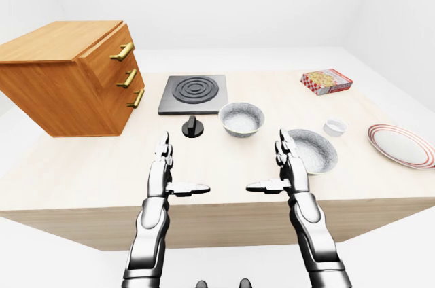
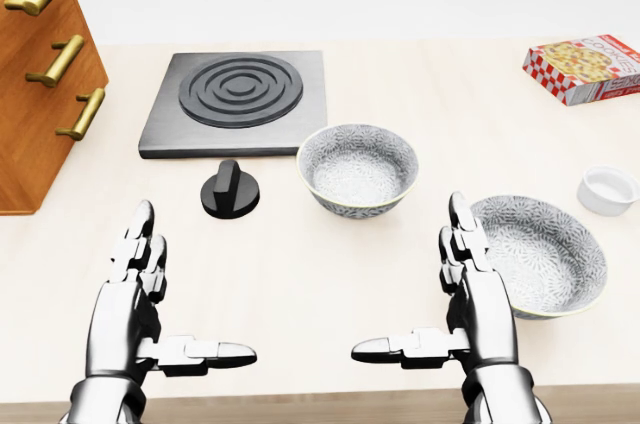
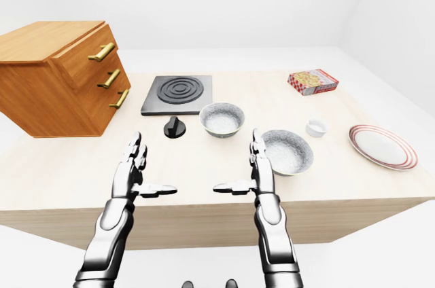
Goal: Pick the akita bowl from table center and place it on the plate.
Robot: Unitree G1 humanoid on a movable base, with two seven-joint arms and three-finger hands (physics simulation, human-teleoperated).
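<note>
Head view, akita bowl [image 2: 358, 169]: far and left of right hand [image 2: 485, 319]
Nearer hand: right; left hand [image 2: 125, 319] farther
Fingers [image 2: 462, 234]: released, empty

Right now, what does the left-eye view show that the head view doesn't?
Only the left-eye view shows the red-rimmed plate at the table's right end, the whole drawer cabinet with its top, and the table's near edge.

Only the head view: no extra thing, just a closer look at the bowls' speckled pattern.

Both show the center bowl, the second bowl, the burner plate, the black knob, the small white cup, the food box, and the left hand and right hand, fingers open, holding nothing.
</note>
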